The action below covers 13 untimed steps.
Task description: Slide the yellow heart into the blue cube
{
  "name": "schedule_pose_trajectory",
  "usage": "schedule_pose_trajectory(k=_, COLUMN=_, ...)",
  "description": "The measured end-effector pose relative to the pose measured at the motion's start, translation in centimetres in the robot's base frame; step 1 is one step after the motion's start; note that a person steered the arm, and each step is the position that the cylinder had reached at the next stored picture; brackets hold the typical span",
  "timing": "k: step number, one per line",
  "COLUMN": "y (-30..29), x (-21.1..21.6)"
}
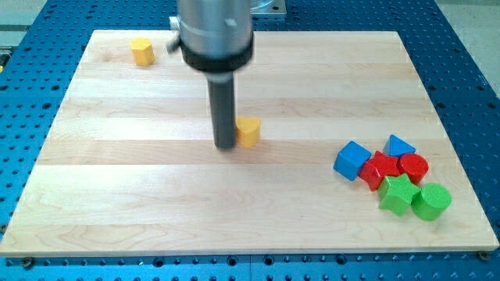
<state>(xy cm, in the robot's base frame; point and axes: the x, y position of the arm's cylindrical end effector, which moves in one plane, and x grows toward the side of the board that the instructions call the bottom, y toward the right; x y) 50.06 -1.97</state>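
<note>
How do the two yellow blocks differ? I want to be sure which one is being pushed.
The yellow heart sits mid-board, touching my tip on its right; the other yellow block lies alone near the view's top-left corner. The heart shows a notched outline; the other looks faceted, roughly hexagonal. Both are yellow and similar in size.

You have one view only, set high off the board's near edge, looking down and across toward the far edge. All four corners fall in frame, bottom ones barely. Arm housing enters at the view's top, close and large.
</note>
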Motion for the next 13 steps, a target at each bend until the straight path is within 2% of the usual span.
schedule_pose_trajectory(k=1, y=1.7, x=1.8)
schedule_pose_trajectory(k=2, y=-2.5, x=-4.0)
schedule_pose_trajectory(k=3, y=5.6, x=-3.9)
schedule_pose_trajectory(k=4, y=13.4, x=-0.9)
schedule_pose_trajectory(k=5, y=13.9, x=-5.1)
schedule_pose_trajectory(k=6, y=13.3, x=-6.0)
schedule_pose_trajectory(k=7, y=15.2, x=-7.6)
schedule_pose_trajectory(k=8, y=13.6, x=-13.9)
schedule_pose_trajectory(k=9, y=5.8, x=-13.1)
schedule_pose_trajectory(k=10, y=9.6, x=-6.2)
schedule_pose_trajectory(k=11, y=14.9, x=-2.1)
schedule_pose_trajectory(k=12, y=8.7, x=-7.0)
schedule_pose_trajectory(k=13, y=5.7, x=-9.0)
